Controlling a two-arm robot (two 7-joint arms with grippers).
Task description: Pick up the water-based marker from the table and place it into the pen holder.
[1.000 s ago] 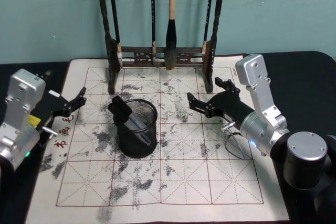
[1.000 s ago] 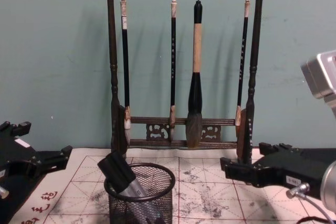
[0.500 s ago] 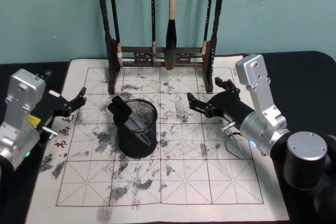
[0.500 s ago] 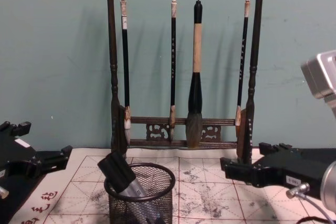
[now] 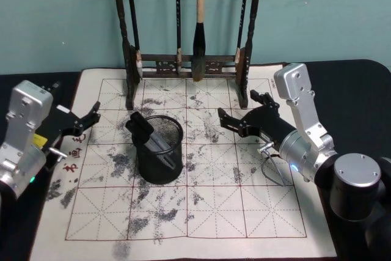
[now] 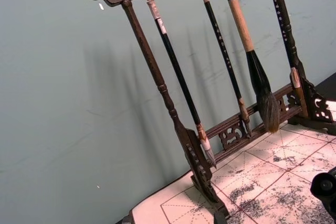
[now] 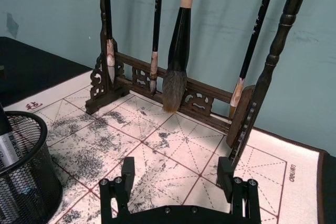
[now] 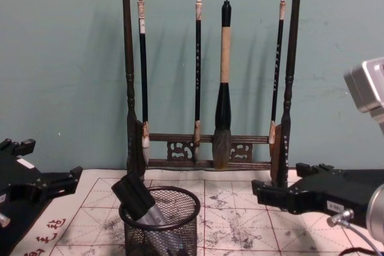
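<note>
The black wire-mesh pen holder (image 5: 160, 162) stands on the left-middle of the gridded mat. The water-based marker (image 5: 145, 132), with a black cap and a grey barrel, leans inside it, cap sticking out over the left rim. The chest view shows the same marker (image 8: 138, 199) in the pen holder (image 8: 180, 235). My left gripper (image 5: 90, 120) hovers open and empty at the mat's left edge, left of the holder. My right gripper (image 5: 239, 109) hovers open and empty to the holder's right. In the right wrist view its fingers (image 7: 126, 168) are spread, with the holder (image 7: 26, 184) off to one side.
A tall dark wooden rack (image 5: 189, 62) with several hanging calligraphy brushes stands at the back of the mat, close behind the holder. The ink-stained practice mat (image 5: 201, 212) lies on a black table. A teal wall rises behind.
</note>
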